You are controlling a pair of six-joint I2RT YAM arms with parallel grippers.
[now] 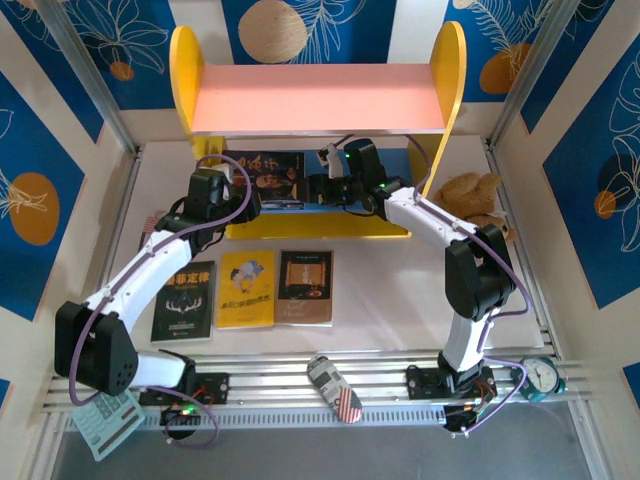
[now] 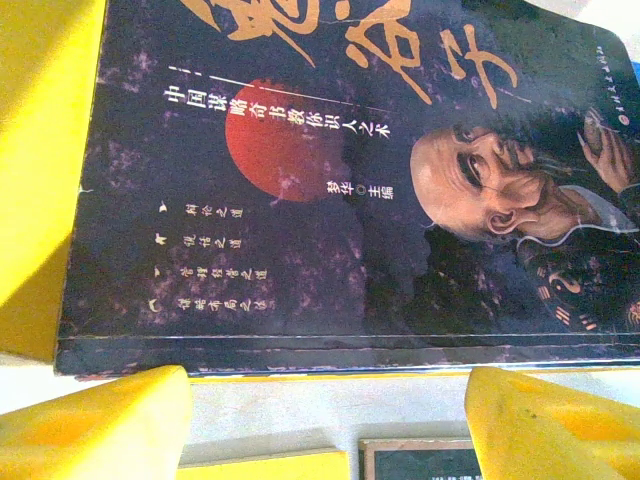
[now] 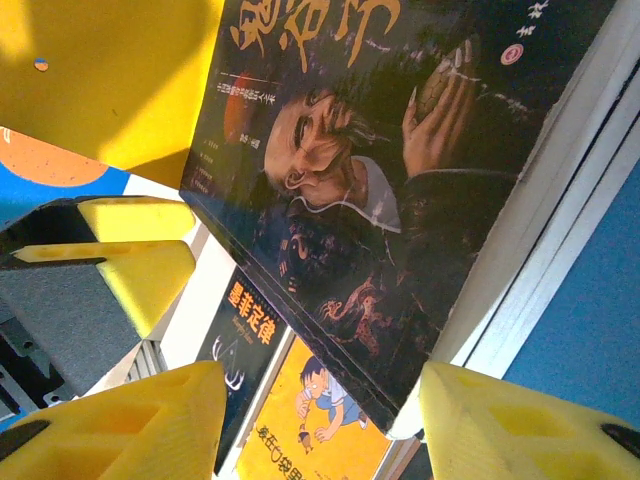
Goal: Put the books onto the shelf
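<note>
**Step in hand:** seating a book on the shelf. The dark blue paperback with a man's portrait and gold title (image 2: 330, 200) is lying cover-up on the lower board of the shelf (image 1: 320, 95). This is a two-level rack with rounded yellow side panels, a pink top board and a blue lower board. The book is sitting at the lower board's left end, close to the left side panel. At least one other book is lying beneath it.

**Grippers:**
- The left gripper (image 2: 325, 400) is hovering at the book's front edge with its yellow fingers spread wide and nothing between them – released.
- The right gripper (image 3: 320, 375) is also standing released. One corner of the book is reaching into the gap, yet neither finger is pressing on it.

**Next move (judgement):** the placement is looking complete, so both arms are likely needing to back out from under the pink board without dragging the book. One arm is then needing to go to the books on the table. Thin paperbacks lying flat are offering little edge to pinch, so a corner is probably needing to be levered up first.

**Count:**
- Books in view – at least five: two or more stacked on the shelf and three on the white table (image 1: 400, 290), lying in a row toward its near edge, left of centre:
  - the black paperback with gold title (image 1: 183, 300)
  - the yellow paperback (image 1: 247, 288)
  - the brown-black paperback with orange panel (image 1: 305, 287)
- Shelves – one
- Grippers – two
</note>
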